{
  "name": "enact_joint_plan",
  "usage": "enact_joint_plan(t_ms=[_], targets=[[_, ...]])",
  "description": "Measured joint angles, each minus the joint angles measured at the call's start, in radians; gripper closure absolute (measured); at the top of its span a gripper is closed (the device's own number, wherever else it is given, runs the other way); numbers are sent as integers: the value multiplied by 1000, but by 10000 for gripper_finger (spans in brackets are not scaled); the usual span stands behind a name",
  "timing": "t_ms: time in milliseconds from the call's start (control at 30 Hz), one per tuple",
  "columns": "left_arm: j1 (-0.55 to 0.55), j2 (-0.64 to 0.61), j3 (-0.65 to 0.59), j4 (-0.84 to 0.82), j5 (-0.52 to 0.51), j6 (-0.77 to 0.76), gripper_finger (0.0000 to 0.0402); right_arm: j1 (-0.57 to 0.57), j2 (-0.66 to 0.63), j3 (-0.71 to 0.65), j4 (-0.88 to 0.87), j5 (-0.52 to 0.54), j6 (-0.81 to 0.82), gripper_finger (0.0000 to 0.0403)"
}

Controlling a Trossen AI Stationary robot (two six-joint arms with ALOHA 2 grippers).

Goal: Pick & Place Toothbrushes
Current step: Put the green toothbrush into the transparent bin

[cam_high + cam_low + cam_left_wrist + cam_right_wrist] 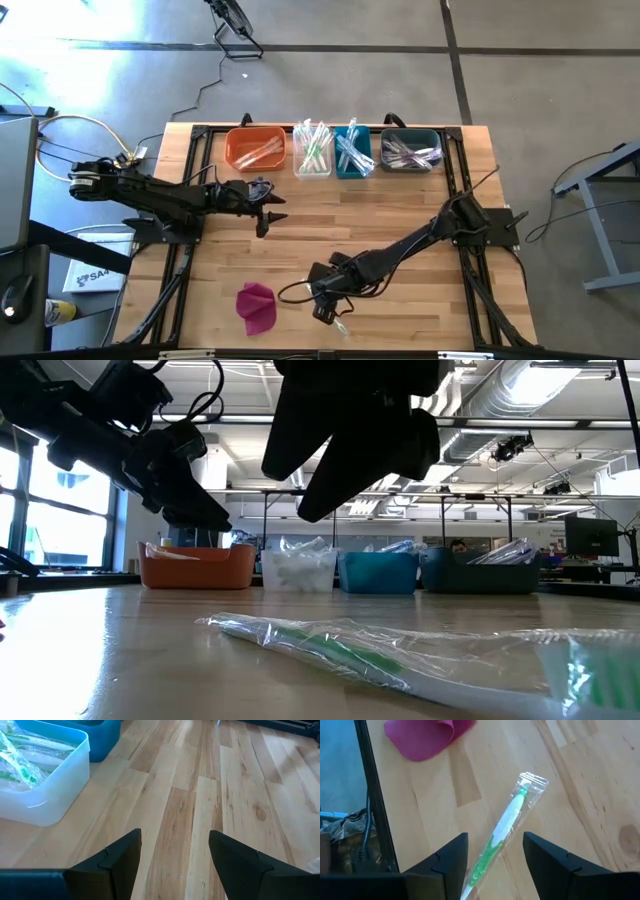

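Bright daylight, floor glare, blurred foreground

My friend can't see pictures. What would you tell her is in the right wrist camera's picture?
A green and white toothbrush in a clear wrapper lies on the wooden table, running between the right gripper's two open dark fingers. A magenta cloth lies farther off on the table.

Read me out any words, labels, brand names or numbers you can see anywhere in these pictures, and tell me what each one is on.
"SA4", cut off at the edge: on a white box on the floor left of the table.
Wrapped green toothbrush: no print visible.
Bins: no labels visible.
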Motion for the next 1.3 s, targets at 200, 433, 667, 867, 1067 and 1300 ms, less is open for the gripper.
enact_joint_plan(t_ms=[200, 433, 667, 867, 1067, 1300], targets=[[0, 0, 2, -4, 0, 0, 174, 0, 70, -2, 30, 0, -4, 219], [0, 0, 2, -18, 0, -14, 174, 0, 102, -2, 9, -25, 7, 219], [0, 0, 2, -23, 0, -22, 174, 2, 115, 0, 17, -14, 4, 219], [0, 0, 1, -27, 0, -22, 174, 8, 153, 4, 58, -57, 16, 219], [0, 0, 1, -23, 0, -23, 174, 6, 153, 4, 46, -40, 23, 220], [0, 0, 1, -23, 0, -23, 174, -10, 153, 3, -3, -29, 26, 259]])
